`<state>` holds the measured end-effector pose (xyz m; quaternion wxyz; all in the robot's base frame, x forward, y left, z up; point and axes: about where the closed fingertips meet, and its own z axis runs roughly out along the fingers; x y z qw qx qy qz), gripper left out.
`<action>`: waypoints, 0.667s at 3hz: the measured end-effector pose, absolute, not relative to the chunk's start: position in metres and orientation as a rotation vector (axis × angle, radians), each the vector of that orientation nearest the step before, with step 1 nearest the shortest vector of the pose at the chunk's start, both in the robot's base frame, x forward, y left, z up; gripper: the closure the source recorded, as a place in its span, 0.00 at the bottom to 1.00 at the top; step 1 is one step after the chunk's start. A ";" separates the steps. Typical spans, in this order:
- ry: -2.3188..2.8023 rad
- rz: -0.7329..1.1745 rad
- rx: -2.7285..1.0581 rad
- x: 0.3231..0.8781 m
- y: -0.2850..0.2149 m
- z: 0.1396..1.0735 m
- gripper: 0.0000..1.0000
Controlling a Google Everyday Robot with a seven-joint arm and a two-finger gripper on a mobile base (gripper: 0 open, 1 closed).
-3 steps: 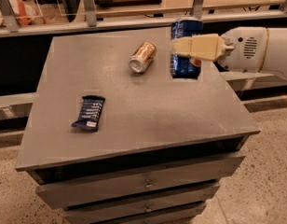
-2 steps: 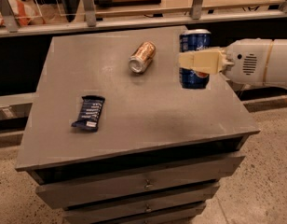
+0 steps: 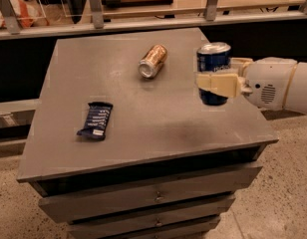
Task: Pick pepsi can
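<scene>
We have the gripper [image 3: 219,83] pinching the pepsi can [image 3: 214,59] around its middle, upright, and we judge it raised off the table [image 3: 143,108] near the right edge. Our worry is slip: the can's wall is smooth, so a jerk or tilt of the arm could let it slide out, hit the table or drop past the edge to the floor [image 3: 283,183]. Squeezing harder could dent it. The copper can [image 3: 152,61] and wrapper [image 3: 96,119] lie well apart from it
</scene>
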<state>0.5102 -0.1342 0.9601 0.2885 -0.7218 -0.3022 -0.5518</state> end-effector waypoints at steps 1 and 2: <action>-0.881 -1.526 -1.899 0.507 -0.132 0.946 1.00; -0.909 -1.576 -1.903 0.506 -0.127 0.930 1.00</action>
